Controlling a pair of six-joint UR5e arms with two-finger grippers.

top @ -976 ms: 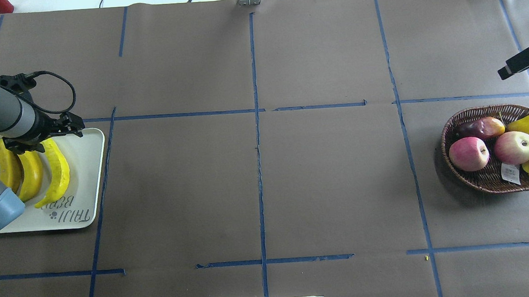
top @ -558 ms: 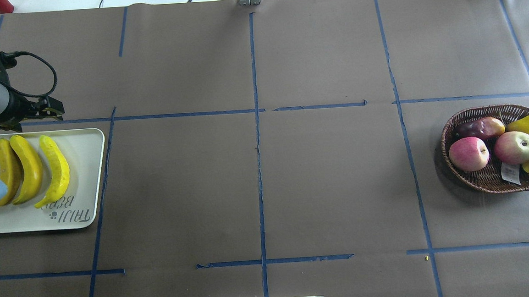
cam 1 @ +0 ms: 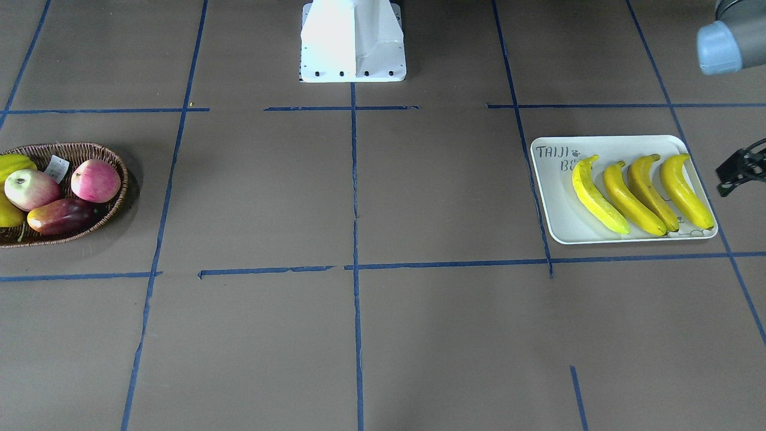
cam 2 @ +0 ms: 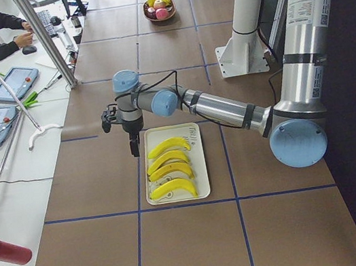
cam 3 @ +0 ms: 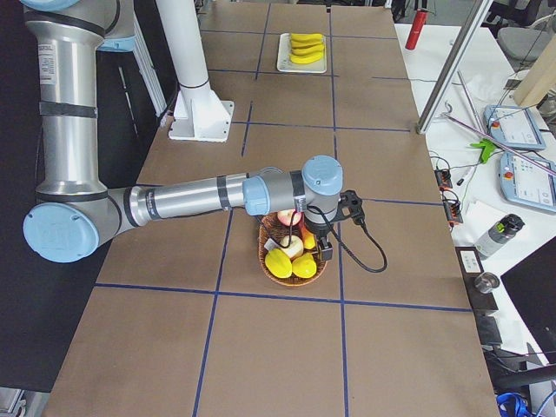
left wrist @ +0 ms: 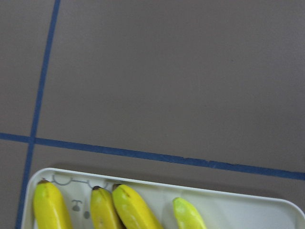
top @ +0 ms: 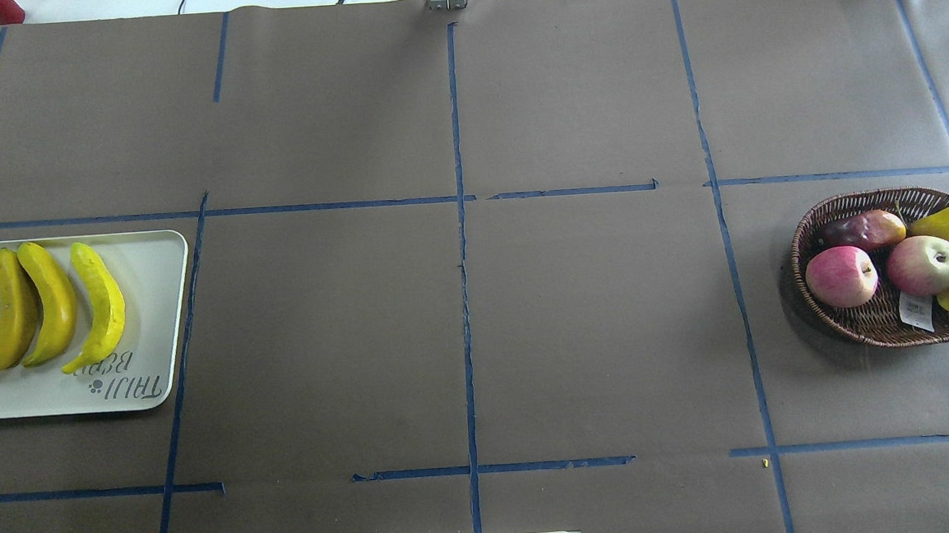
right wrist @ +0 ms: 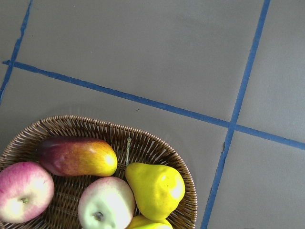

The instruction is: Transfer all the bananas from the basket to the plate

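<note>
Jaws unreadable (either side); four bananas (cam 1: 629, 200) on plate (cam 1: 568, 209) printed "TAIJI BEAR".

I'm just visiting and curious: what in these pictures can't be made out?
- Left gripper: cut off by the front-facing view's right edge; open or shut unclear.
- Right gripper: seen only in the right side view, small and dark above the basket.
- Plate: in the front-facing view, bananas cover most of its second printed word.
- Tag in the basket: too small to read.
</note>
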